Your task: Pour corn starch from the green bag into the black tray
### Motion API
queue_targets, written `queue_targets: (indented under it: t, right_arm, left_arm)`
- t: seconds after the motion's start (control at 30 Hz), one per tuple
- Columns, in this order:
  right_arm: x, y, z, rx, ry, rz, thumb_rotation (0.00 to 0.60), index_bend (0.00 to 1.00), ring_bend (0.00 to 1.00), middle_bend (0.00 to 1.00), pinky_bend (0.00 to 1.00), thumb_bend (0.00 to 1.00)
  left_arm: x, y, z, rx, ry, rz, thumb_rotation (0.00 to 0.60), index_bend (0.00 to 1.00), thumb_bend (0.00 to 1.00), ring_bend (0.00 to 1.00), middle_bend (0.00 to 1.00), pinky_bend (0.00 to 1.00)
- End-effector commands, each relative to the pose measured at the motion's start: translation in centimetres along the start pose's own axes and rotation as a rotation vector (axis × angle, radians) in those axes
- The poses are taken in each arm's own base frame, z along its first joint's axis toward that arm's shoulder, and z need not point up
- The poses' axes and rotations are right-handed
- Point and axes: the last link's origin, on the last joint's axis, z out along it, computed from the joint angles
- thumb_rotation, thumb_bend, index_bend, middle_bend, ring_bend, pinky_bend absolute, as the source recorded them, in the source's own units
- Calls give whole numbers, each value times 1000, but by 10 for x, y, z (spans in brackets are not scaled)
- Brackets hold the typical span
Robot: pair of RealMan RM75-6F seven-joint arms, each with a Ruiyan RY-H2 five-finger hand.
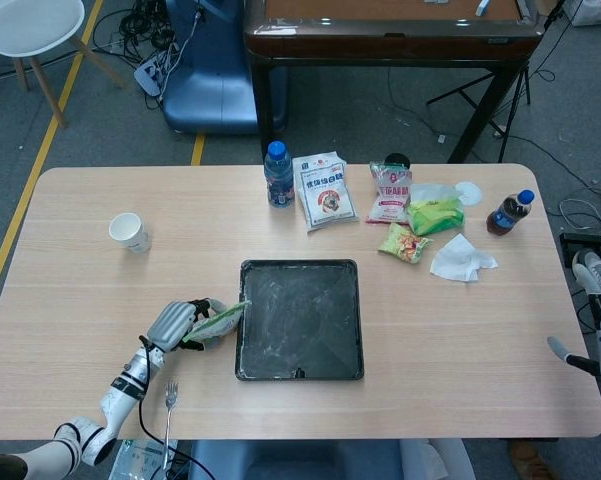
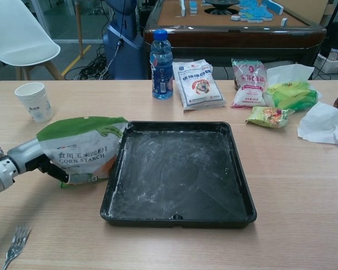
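Observation:
The green and white corn starch bag (image 2: 84, 150) stands against the left wall of the black tray (image 2: 234, 169), its top leaning toward the tray. In the head view the bag (image 1: 217, 321) shows beside the tray (image 1: 352, 340). My left hand (image 1: 173, 324) grips the bag from the left, fingers wrapped around it; the chest view shows the same hand (image 2: 23, 159) at the bag's left side. White powder dusts the tray's floor. My right hand (image 1: 593, 330) hangs off the table's right edge, holding nothing; how its fingers lie is unclear.
A fork (image 2: 14, 242) lies near the front left edge. A paper cup (image 2: 35, 101) stands far left. Along the back are a water bottle (image 2: 161, 57), a white flour bag (image 2: 198, 83), snack packets (image 2: 249, 82), a green bag (image 2: 291, 94) and a tissue (image 2: 323, 124).

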Motion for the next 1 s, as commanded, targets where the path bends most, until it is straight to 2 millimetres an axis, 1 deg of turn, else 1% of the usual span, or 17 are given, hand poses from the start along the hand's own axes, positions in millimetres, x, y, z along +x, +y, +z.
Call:
queue_targets:
  t: [0.03, 0.17, 0.33, 0.47, 0.57, 0.7, 0.8, 0.83, 0.93, 1.0]
  right_arm:
    - [0, 0, 0, 0, 2, 0, 600, 101, 30, 238, 71, 51]
    - [1, 0, 0, 1, 9, 1, 600, 101, 30, 242, 71, 51]
    - [2, -1, 0, 8, 19, 2, 600, 102, 30, 247, 71, 50]
    - [1, -2, 0, 14, 23, 4, 600, 103, 30, 249, 71, 51]
    - [0, -3, 0, 19, 23, 8, 600, 103, 30, 250, 71, 50]
    - [-1, -4, 1, 27, 26, 15, 600, 103, 30, 252, 71, 51]
    - [-2, -4, 1, 33, 29, 20, 600, 103, 30, 255, 71, 51]
    - [-2, -4, 1, 34, 30, 21, 600, 103, 30, 256, 71, 50]
    - [-3, -3, 1, 34, 31, 24, 600, 102, 30, 257, 71, 50]
    - [-4, -2, 0, 32, 31, 28, 600, 103, 30, 258, 71, 50]
  left_arm:
    - [3, 0, 3, -16, 29, -14, 600, 439, 313, 507, 497, 609]
    - [12, -5, 4, -30, 43, -2, 600, 485, 332, 549, 551, 659]
    - [29, -9, 5, -65, 32, 50, 600, 489, 333, 552, 559, 679]
    - [47, -7, 8, -108, -5, 160, 600, 480, 333, 552, 559, 680]
    - [61, 5, 12, -155, -26, 266, 600, 477, 333, 549, 559, 680]
    - [70, 27, 19, -209, -53, 400, 600, 471, 334, 545, 559, 680]
    - [70, 48, 25, -250, -71, 526, 600, 466, 340, 539, 559, 680]
    - [69, 56, 27, -264, -77, 573, 600, 466, 342, 537, 559, 680]
    - [65, 73, 31, -274, -105, 656, 600, 457, 349, 531, 559, 680]
    - [61, 86, 35, -295, -122, 755, 600, 450, 353, 527, 559, 680]
